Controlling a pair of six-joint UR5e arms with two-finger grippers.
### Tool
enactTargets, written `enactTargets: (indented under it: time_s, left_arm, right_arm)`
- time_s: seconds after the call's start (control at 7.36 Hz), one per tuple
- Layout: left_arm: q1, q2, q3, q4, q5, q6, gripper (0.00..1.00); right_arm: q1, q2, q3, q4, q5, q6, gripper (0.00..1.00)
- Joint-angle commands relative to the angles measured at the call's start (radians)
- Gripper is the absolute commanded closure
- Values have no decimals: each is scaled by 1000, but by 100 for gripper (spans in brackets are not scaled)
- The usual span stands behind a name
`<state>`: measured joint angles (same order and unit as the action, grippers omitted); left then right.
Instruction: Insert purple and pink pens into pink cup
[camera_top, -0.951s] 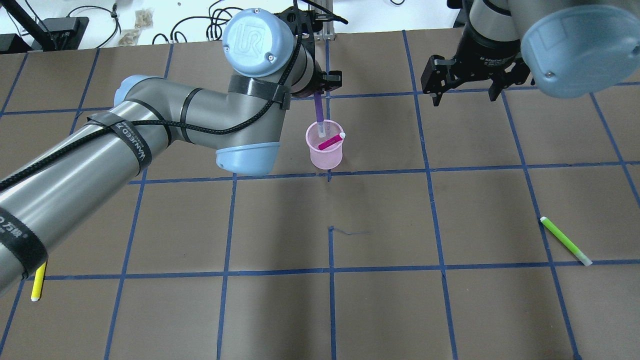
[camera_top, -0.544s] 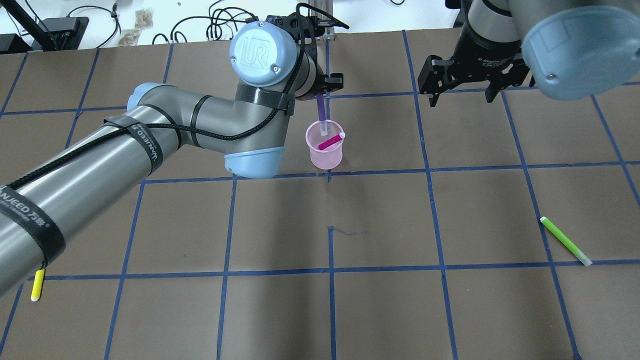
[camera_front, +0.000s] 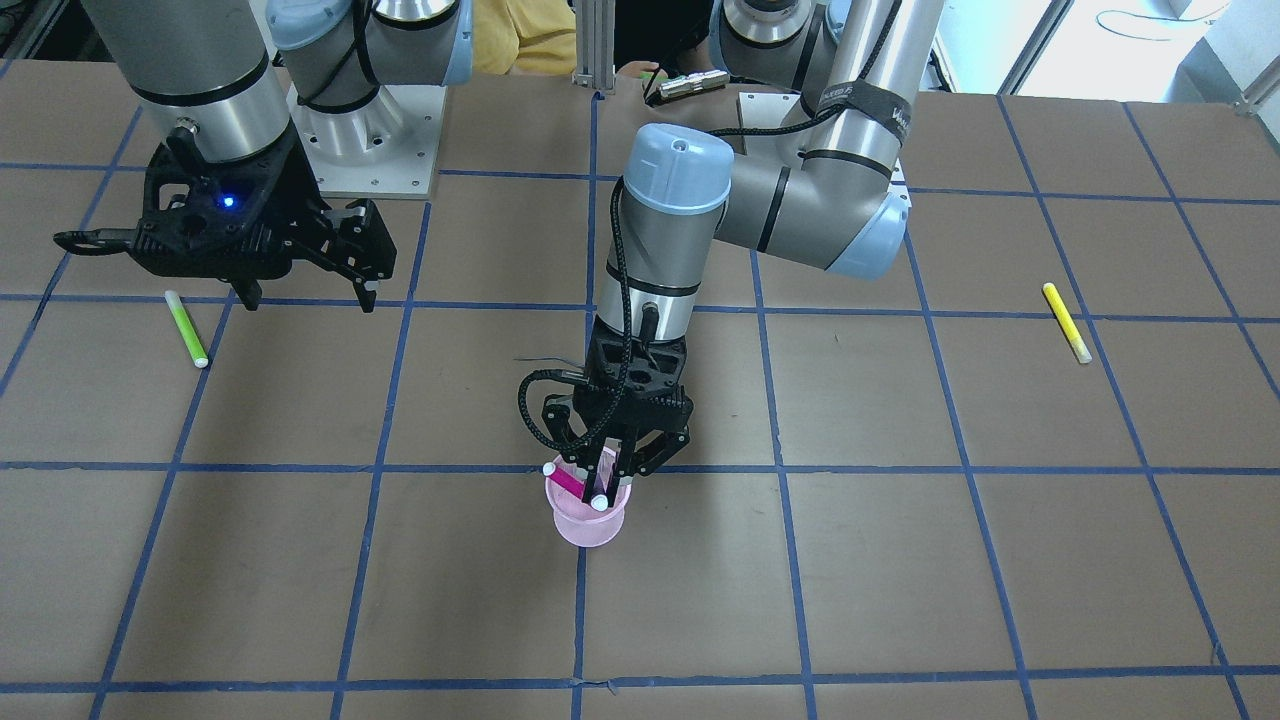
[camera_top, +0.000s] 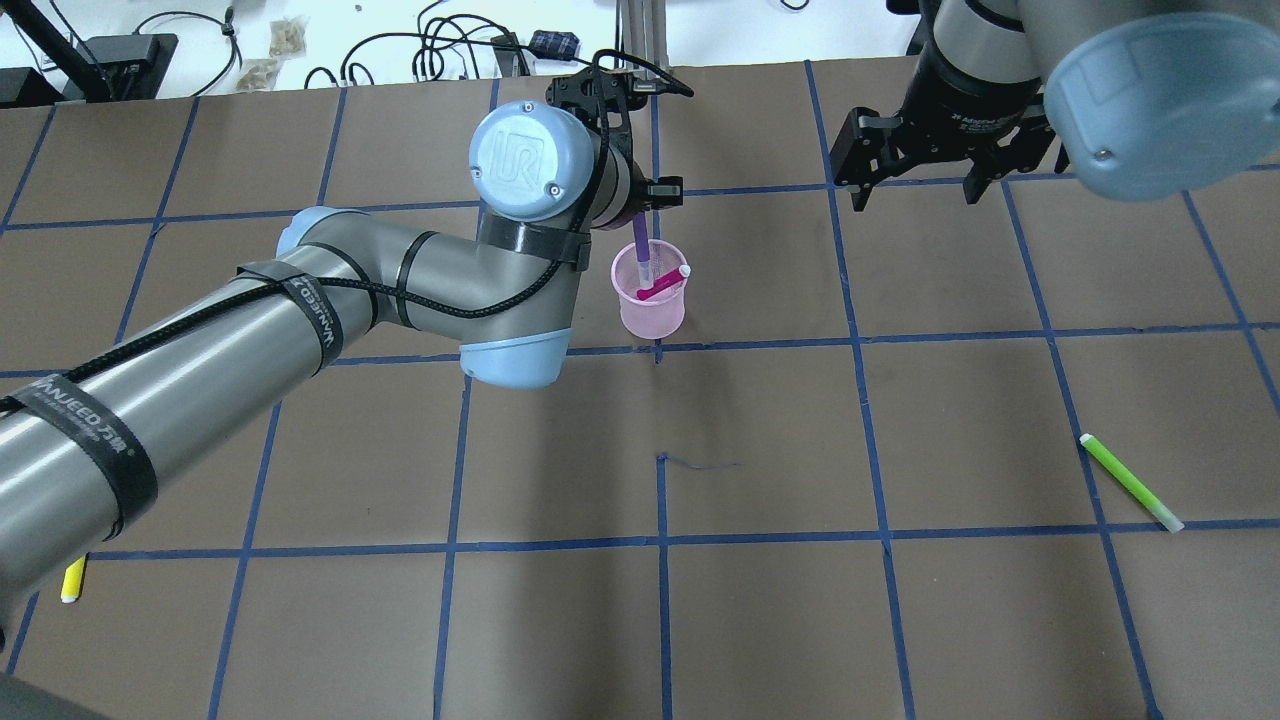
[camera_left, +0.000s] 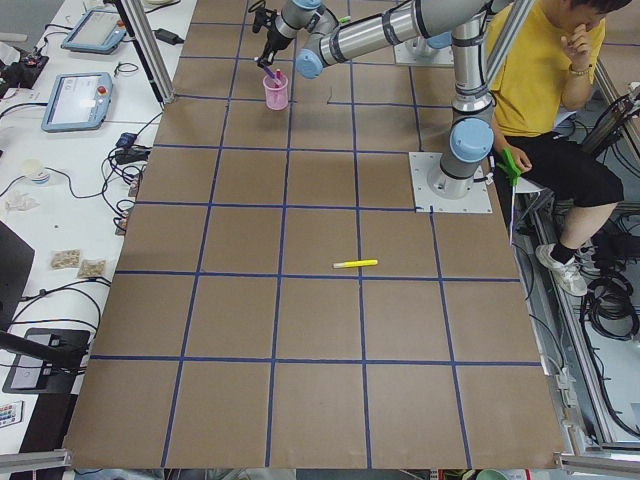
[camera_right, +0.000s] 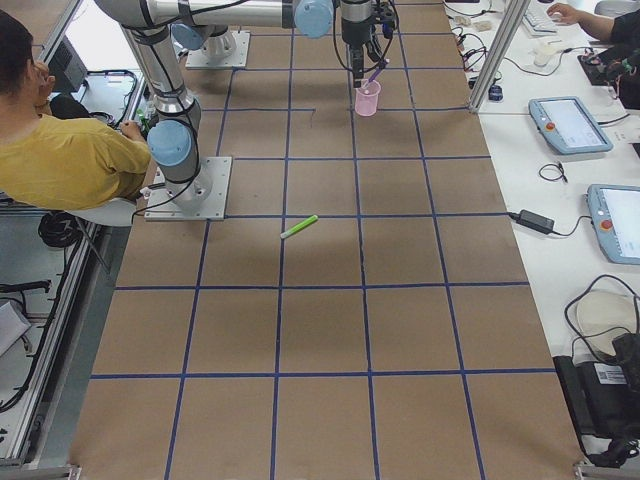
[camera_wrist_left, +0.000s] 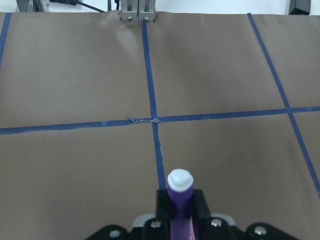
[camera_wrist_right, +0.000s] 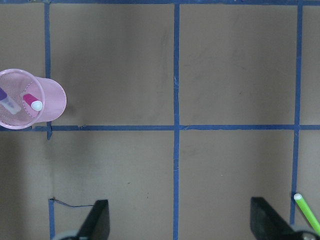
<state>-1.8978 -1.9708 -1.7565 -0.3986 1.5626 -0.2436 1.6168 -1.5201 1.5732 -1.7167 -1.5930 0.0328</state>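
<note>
The pink mesh cup (camera_top: 652, 308) stands near the table's far middle; it also shows in the front view (camera_front: 590, 526) and the right wrist view (camera_wrist_right: 50, 97). The pink pen (camera_top: 662, 284) leans inside it, white cap up. My left gripper (camera_top: 641, 200) is right above the cup, shut on the purple pen (camera_top: 641, 245), which points down with its lower end inside the cup. In the left wrist view the purple pen (camera_wrist_left: 180, 197) sits clamped between the fingers. My right gripper (camera_top: 925, 188) is open and empty, hovering well to the cup's right.
A green pen (camera_top: 1132, 482) lies on the table's right side, and a yellow pen (camera_top: 72, 578) lies at the near left, partly under my left arm. Brown paper with blue tape lines covers the table. A person in yellow (camera_left: 545, 90) sits behind the robot base.
My left arm has lowered, so the purple pen sits deeper in the cup. The right gripper has stayed put. The pink pen and cup have not moved.
</note>
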Motion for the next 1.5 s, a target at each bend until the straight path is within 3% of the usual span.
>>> enactTargets:
  time_s: [0.0,0.14,0.27,0.54,0.68,0.82,1.09,1.36]
  left_arm:
    - [-1,-3,-29,3,-13,3,87]
    - [-1,-2,-46,4,-12,-2,30]
    - [0,4,-61,3,-15,-11,0]
    - [23,55,-46,-66,-15,-13,0]
    - [83,91,-17,-171,-97,-11,0]
    - [133,131,39,-336,-152,-5,0]
    - [189,202,203,-777,-145,102,0]
    - [235,288,265,-1126,-6,162,0]
  right_arm:
    - [0,1,-1,-1,1,-5,0]
    - [-2,0,2,3,-2,-7,0]
    - [0,0,2,0,-1,-7,0]
    - [0,0,2,0,-2,-7,0]
    - [0,0,1,0,-1,-7,0]
    - [0,0,2,0,-1,-7,0]
    - [0,1,1,0,-2,-7,0]
    - [-2,1,-5,0,-16,-14,0]
